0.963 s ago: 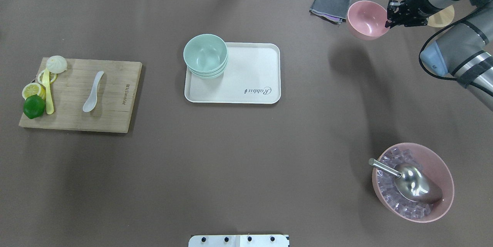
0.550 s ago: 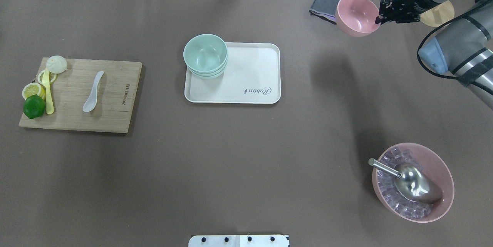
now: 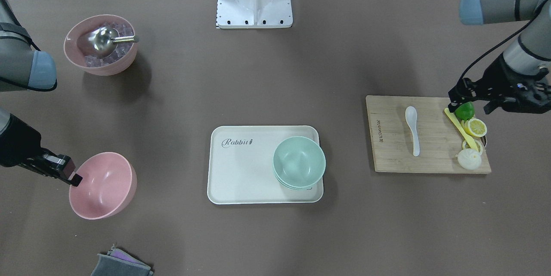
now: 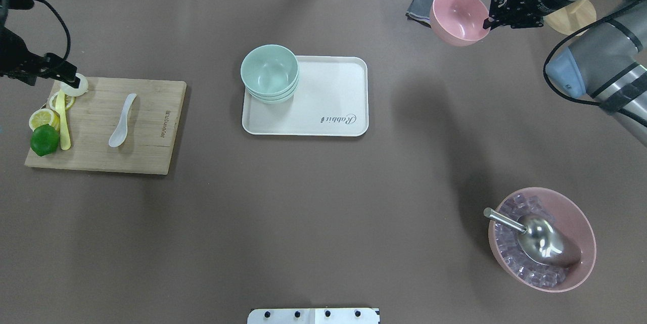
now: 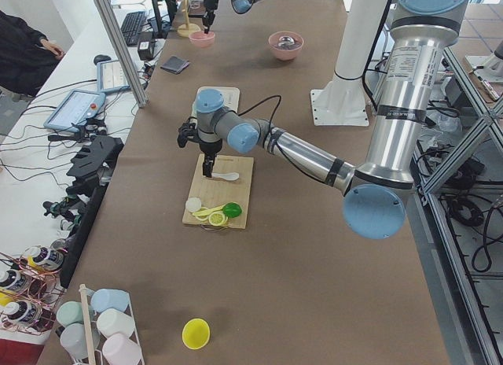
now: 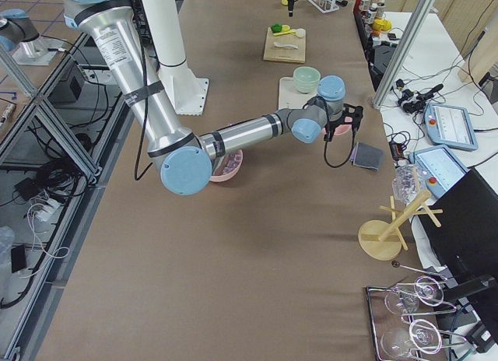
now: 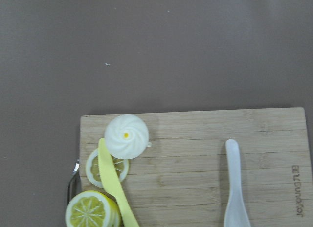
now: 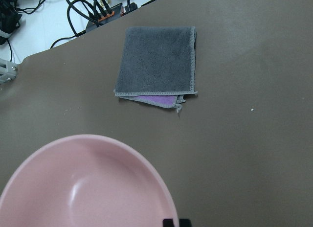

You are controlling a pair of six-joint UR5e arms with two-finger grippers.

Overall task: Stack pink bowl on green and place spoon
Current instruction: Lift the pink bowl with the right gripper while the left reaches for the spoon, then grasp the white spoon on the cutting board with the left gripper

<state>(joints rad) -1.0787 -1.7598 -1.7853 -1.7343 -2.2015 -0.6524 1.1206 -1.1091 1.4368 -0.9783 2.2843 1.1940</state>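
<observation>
The plain pink bowl (image 4: 459, 15) hangs above the table at the far right, tilted, and also shows in the front view (image 3: 103, 184). My right gripper (image 4: 488, 18) is shut on its rim (image 8: 88, 188). The green bowls (image 4: 269, 72) sit nested on the far-left corner of the white tray (image 4: 323, 106). The white spoon (image 4: 123, 120) lies on the wooden cutting board (image 4: 146, 152). My left gripper (image 3: 469, 107) is open and empty above the board's outer end, over the lime and lemon. The spoon (image 7: 236, 188) shows at the lower right of the left wrist view.
A lime (image 4: 44, 139), lemon slices (image 4: 43, 118), a white bun (image 4: 76, 86) and a yellow utensil (image 4: 63, 124) lie on the board's left end. A pink ice bowl with a steel scoop (image 4: 542, 238) stands near right. A grey cloth (image 4: 419, 3) and a wooden stand (image 4: 571, 18) are far right.
My right gripper has carried the pink bowl leftward, away from the wooden stand. My left arm has come into the overhead view above the board's far-left corner.
</observation>
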